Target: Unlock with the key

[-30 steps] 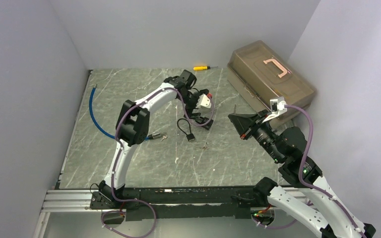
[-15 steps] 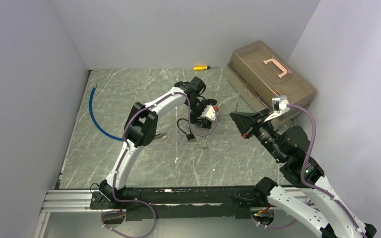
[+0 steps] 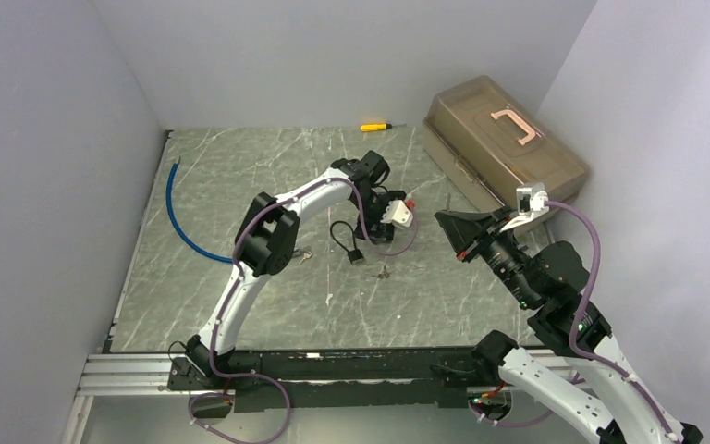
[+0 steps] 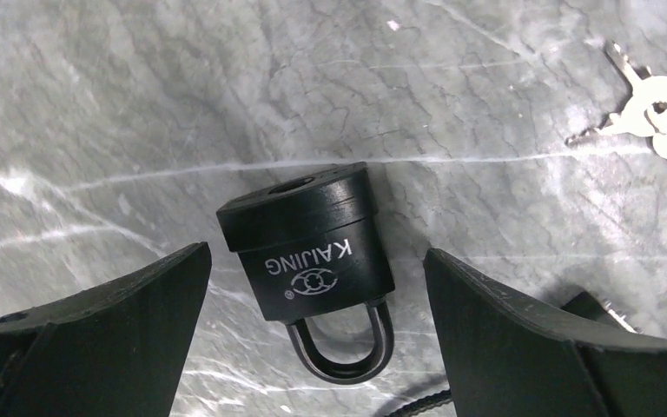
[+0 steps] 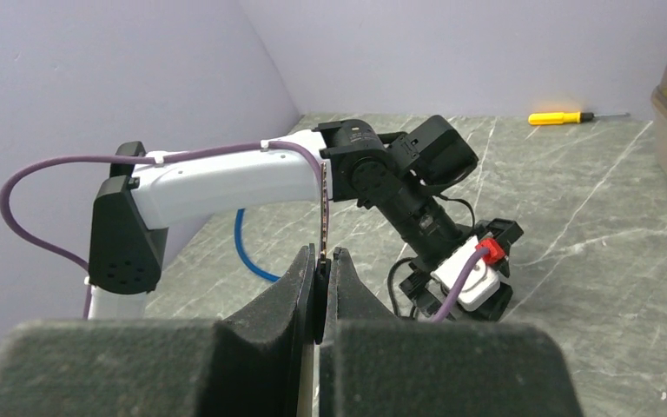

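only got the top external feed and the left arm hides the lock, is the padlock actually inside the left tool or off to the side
observer: In the left wrist view the padlock lies flat on the table inside the open left tool, with a gap on both sides.
operator: which way is the shackle facing
observer: Toward the bottom of that view, nearest the tool's base; the flat end points away.
operator: does the right tool have the key
observer: In the right wrist view the right tool is shut on a thin metal strip standing up from its tips. It shows edge-on, so I cannot confirm it is a key.
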You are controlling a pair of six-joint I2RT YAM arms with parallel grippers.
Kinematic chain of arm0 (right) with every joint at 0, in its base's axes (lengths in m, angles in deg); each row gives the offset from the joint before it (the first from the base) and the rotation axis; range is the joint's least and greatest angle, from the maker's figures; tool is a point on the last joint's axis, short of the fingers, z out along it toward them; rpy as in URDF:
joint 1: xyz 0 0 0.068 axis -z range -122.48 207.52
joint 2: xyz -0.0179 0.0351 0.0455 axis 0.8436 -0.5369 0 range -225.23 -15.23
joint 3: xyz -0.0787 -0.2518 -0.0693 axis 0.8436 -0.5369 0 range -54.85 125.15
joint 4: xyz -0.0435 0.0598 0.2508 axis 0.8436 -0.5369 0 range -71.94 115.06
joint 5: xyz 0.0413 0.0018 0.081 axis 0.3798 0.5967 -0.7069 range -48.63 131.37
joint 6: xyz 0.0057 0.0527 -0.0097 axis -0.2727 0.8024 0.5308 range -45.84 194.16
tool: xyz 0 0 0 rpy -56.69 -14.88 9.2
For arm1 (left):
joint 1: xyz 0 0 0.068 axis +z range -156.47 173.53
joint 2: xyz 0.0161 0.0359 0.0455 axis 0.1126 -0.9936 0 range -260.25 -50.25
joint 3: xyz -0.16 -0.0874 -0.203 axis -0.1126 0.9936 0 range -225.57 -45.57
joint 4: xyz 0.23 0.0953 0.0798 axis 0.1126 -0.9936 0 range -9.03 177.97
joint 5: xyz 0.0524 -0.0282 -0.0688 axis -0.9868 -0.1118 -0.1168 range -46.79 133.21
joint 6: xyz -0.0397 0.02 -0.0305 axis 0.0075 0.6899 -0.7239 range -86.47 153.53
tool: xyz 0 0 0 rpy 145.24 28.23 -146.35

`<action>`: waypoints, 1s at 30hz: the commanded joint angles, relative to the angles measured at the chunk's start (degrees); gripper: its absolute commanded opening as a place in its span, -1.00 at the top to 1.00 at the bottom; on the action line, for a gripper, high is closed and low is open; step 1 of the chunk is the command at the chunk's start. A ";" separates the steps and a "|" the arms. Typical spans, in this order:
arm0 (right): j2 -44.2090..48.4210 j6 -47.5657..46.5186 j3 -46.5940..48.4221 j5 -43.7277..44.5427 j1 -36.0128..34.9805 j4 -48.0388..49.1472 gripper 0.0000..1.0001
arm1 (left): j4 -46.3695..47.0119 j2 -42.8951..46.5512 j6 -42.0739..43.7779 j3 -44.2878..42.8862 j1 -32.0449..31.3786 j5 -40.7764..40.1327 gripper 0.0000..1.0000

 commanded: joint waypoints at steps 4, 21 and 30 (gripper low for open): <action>0.88 -1.38 1.62 -0.01 0.05 0.94 1.00 | 7.56 4.45 -19.82 1.79 -0.60 -3.27 -0.99; -0.06 -2.57 3.60 -1.13 0.09 0.60 1.00 | -4.16 2.97 -13.01 3.72 -1.06 0.56 -0.54; -0.37 -1.56 4.06 -2.29 0.10 0.70 1.00 | -6.56 -1.03 -13.81 -3.73 -1.05 -0.41 -0.45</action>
